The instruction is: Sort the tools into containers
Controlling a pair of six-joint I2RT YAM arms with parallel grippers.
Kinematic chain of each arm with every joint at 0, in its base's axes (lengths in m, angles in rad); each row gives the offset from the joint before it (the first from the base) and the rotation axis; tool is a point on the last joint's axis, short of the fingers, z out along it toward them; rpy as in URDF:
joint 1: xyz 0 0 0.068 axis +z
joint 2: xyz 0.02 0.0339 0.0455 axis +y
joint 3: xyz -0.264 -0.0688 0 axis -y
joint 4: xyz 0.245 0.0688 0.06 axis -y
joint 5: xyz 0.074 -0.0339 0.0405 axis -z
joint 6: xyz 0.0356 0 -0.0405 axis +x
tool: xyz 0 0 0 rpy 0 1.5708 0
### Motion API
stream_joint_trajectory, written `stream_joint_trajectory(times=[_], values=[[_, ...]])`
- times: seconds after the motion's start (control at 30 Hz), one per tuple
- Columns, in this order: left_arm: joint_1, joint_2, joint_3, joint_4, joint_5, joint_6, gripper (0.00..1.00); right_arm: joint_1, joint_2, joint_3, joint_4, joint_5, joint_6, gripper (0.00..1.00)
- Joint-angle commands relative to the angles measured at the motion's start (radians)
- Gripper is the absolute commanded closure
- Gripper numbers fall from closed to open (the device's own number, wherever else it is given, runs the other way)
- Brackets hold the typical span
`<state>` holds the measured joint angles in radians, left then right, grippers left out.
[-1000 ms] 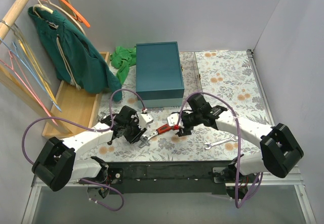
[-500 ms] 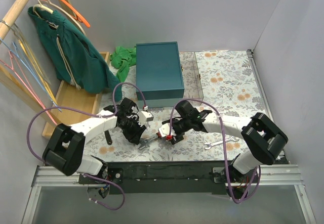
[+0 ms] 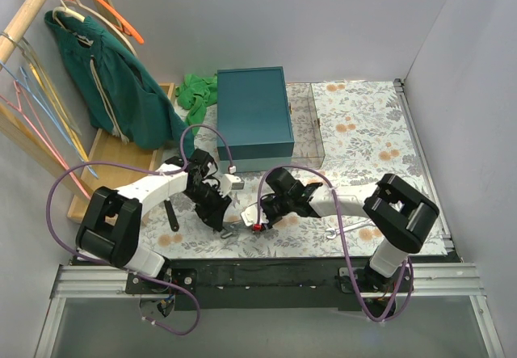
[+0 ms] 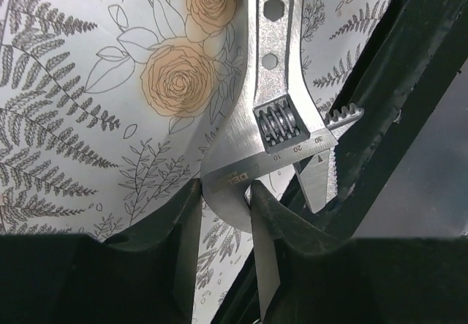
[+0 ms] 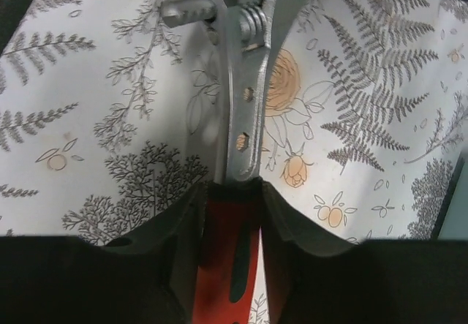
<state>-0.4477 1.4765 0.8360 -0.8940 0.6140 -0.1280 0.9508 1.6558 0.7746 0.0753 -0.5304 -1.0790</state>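
Observation:
The red-handled adjustable wrench [image 3: 242,228] lies low over the flowered table near its front edge, between my two grippers. My left gripper [image 3: 224,219] is shut on the wrench's silver head [image 4: 274,83]; its jaws pinch the curved fixed jaw of the head [image 4: 225,192]. My right gripper [image 3: 261,216] is shut on the red handle [image 5: 230,251], with the silver shank [image 5: 245,83] running away from its jaws [image 5: 232,189]. A silver spanner [image 3: 348,229] lies to the right. A black wrench [image 3: 169,213] lies to the left. The clear box [image 3: 308,128] stands against the teal box [image 3: 254,115].
A wooden tray [image 3: 121,168] and a green garment on hangers [image 3: 113,83] are at the left. A green cloth [image 3: 196,91] lies to the left of the teal box. The black front rail [image 3: 266,273] runs just below the grippers. The walls close the right and back sides.
My right gripper has moved left and toward the front edge, along the wrench's handle. My left gripper has shifted a little and stays at the wrench's head. Both arms are folded closer together.

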Motion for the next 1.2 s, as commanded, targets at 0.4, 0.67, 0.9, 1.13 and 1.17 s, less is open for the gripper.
stream_joint_trajectory(times=[0.4,0.67,0.9,1.13,1.17], values=[[0.033,-0.294,0.169,0.251,0.064,-0.079,0.37,-0.131,-0.269,0.119,-0.320,-0.080,0.096,0.99],[0.033,-0.283,0.265,0.493,-0.092,-0.142,0.37,-0.340,-0.496,0.301,-0.542,-0.158,0.141,0.99],[0.033,-0.214,0.324,0.629,-0.213,-0.245,0.36,-0.547,-0.506,0.302,-0.137,0.026,0.804,0.99],[0.033,-0.188,0.351,0.619,-0.206,-0.272,0.36,-0.633,-0.303,0.405,0.090,0.133,1.244,0.99],[0.033,-0.182,0.360,0.610,-0.206,-0.274,0.36,-0.639,-0.282,0.441,0.102,0.150,1.274,0.99]])
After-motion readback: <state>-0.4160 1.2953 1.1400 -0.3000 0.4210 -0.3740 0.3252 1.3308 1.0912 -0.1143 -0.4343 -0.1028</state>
